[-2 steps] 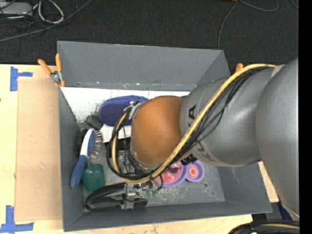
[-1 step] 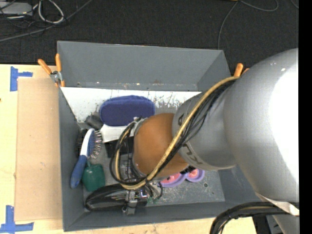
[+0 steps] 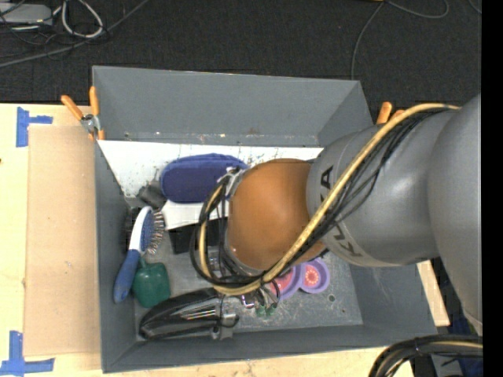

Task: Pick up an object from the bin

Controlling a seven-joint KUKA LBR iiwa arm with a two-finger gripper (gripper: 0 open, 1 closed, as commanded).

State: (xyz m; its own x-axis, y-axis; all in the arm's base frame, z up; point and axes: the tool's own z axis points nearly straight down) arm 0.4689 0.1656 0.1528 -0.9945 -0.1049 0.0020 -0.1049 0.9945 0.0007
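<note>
The silver-grey arm (image 3: 409,195) takes up the right side of the frame and reaches down and left into the grey metal bin (image 3: 220,104). Its wrist carries a rounded orange cover (image 3: 267,214) over the middle of the bin floor, with black and yellow cables (image 3: 357,163) running along the arm and looping round the cover's left and lower edge.

The hand (image 3: 250,293) sits just below the cover, low in the middle of the bin. Whether it is spread or pressed together cannot be told.

The things nearest to it are:
- a long black glossy piece (image 3: 185,316), just to its left and lying along the bin's lower left wall
- a pair of purple discs (image 3: 312,277) with pink centres, just to its right and partly under the cover

A dark blue oval pouch (image 3: 196,175) lies at the upper left of the floor, touching the cover's edge. Below it is a white strip (image 3: 185,213) with a dark block (image 3: 181,238) beside it. Along the left wall a blue-and-white brush (image 3: 130,254) lies nearly upright in the frame, bristles turned right. A small green piece (image 3: 151,283) sits against its lower end, just above the black glossy piece.
</note>
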